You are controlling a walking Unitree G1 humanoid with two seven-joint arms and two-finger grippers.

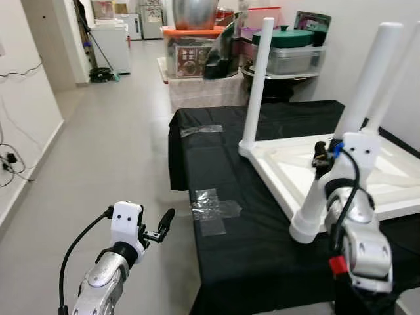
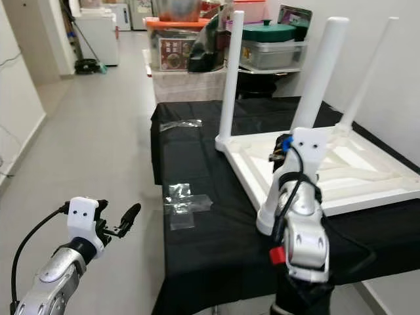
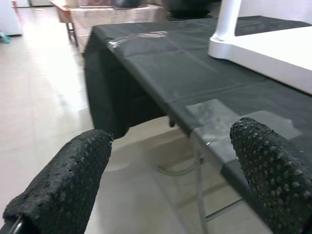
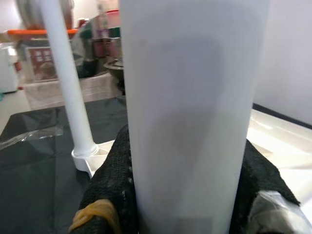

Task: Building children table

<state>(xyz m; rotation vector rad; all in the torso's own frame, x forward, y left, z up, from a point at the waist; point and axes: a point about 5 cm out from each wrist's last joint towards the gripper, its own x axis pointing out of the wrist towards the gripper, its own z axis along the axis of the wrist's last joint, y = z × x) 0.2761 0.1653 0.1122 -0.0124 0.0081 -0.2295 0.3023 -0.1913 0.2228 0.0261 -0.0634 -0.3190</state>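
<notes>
While gripping the near white leg [image 1: 357,125] of the upturned children's table [image 1: 394,172], best to keep the wrist square to the tube. Right gripper [image 4: 187,195] pinching that leg low on its shaft, black pads [image 4: 112,190] pressed to either side. Tabletop lying face down on the black cloth [image 1: 243,249] of a work table, ribbed underside up; far leg [image 1: 257,85] already upright in its corner, a third thin leg [image 2: 367,69] standing toward the back by the wall. Near leg leaning slightly and seated at the front corner socket [image 1: 307,230], close to the tabletop's edge. Judged from this: step in hand is seating or tightening this leg. To do well, straighten to match the far leg, press down along the axis, turn without side force so the tabletop does not slide on the cloth. Left gripper [image 1: 163,226] hanging out over the floor beside the table, fingers [image 3: 63,185] spread and empty; could steady the tabletop's edge. Clear tape patches [image 1: 213,209] on the cloth, well apart from the work.
</notes>
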